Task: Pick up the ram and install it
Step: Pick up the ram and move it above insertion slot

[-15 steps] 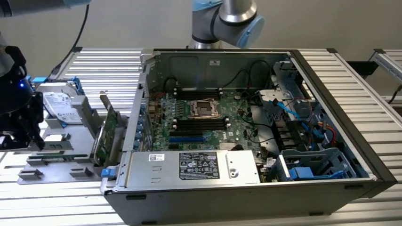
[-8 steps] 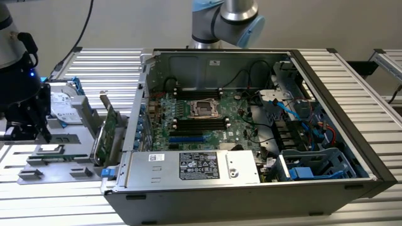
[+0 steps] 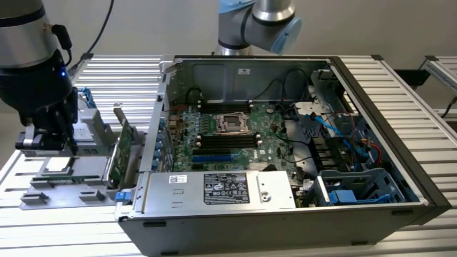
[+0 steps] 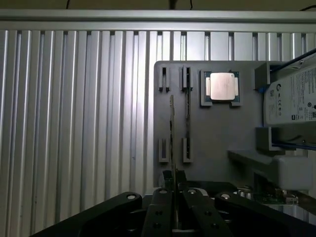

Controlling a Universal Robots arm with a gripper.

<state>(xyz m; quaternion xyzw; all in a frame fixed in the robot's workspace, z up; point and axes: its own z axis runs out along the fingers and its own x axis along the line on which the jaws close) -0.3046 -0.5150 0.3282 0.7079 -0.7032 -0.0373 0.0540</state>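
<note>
Hand (image 4: 173,186) pinches the ram (image 4: 172,133) edge-on across its flat faces, probably to leave the contact edge free for a slot. Ram is over the grey fixture tray (image 4: 217,138) at the exterior view's left, well apart from the open computer case (image 3: 400,139).

A robotics lab: an opened computer case (image 3: 271,235) on an aluminium-slat bench (image 3: 121,75).

Open PC case (image 3: 286,231) lay on slatted alu table (image 4: 74,128); motherboard (image 3: 214,147) w/ CPU socket (image 3: 232,122) and labelled PSU (image 3: 221,188) inside. At exterior view's left, grey fixture tray (image 4: 217,133) held CPU chip (image 4: 221,86), hard drive (image 4: 291,96), upright expansion card (image 3: 123,152).
</note>
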